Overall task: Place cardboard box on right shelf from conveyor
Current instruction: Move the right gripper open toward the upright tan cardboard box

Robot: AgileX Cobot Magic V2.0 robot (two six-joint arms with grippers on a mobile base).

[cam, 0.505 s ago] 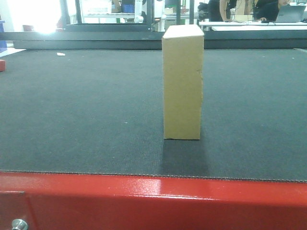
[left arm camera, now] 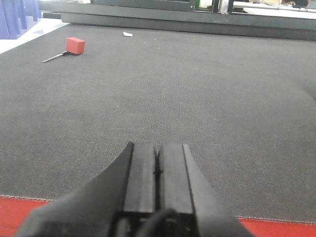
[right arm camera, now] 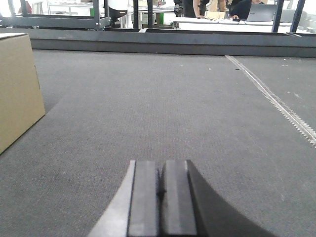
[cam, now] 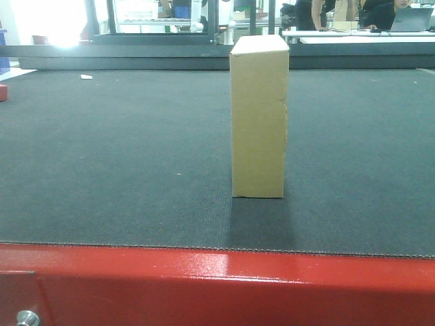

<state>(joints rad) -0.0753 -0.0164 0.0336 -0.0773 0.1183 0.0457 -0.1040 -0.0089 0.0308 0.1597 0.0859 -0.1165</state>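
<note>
The tan cardboard box (cam: 259, 115) stands upright on the dark grey conveyor (cam: 115, 156), a little right of centre and back from its red front edge (cam: 217, 278). In the right wrist view the cardboard box (right arm camera: 17, 89) shows at the far left. My right gripper (right arm camera: 160, 165) is shut and empty, low over the belt, right of the box and apart from it. My left gripper (left arm camera: 158, 148) is also shut with nothing in it, above the belt near the red edge. The right shelf is out of view.
A small red block with a thin rod (left arm camera: 75, 45) and a white scrap (left arm camera: 128, 34) lie far left on the belt. A dark frame (cam: 217, 53) bounds the belt's far side. A seam (right arm camera: 276, 101) runs along the belt's right.
</note>
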